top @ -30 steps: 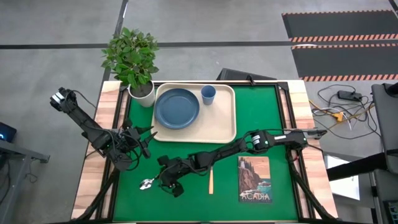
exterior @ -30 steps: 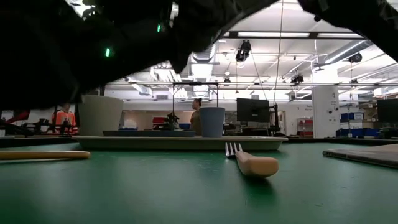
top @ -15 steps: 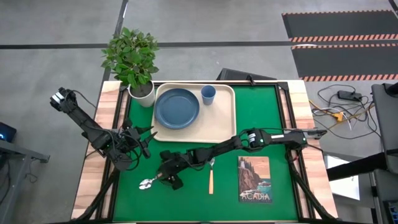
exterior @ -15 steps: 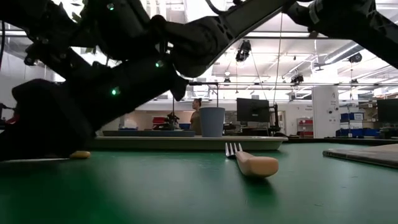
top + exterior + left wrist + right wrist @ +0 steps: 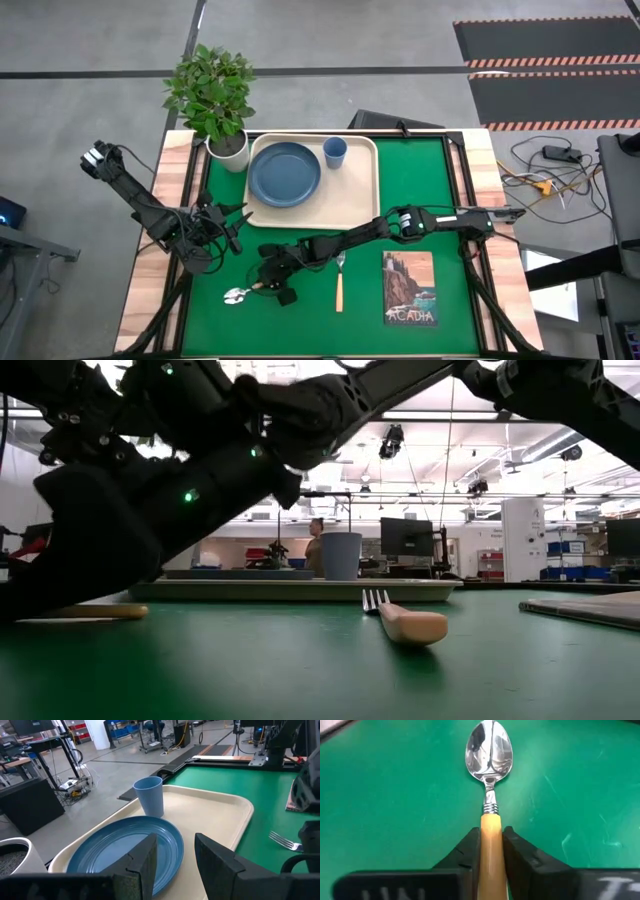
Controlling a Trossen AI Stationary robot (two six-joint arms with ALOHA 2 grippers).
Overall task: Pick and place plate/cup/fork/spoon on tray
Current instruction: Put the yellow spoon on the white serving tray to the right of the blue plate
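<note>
On green felt, right gripper pinches spoon's smooth wooden handle.

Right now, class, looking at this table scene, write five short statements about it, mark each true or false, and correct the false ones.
1. The plate lies on the tray. True.
2. The cup stands on the green mat. False: it stands on the tray.
3. The right gripper grips the spoon by its handle. True.
4. The fork lies on the plate. False: it lies on the mat.
5. The left gripper holds the cup. False: it is open and empty.
</note>
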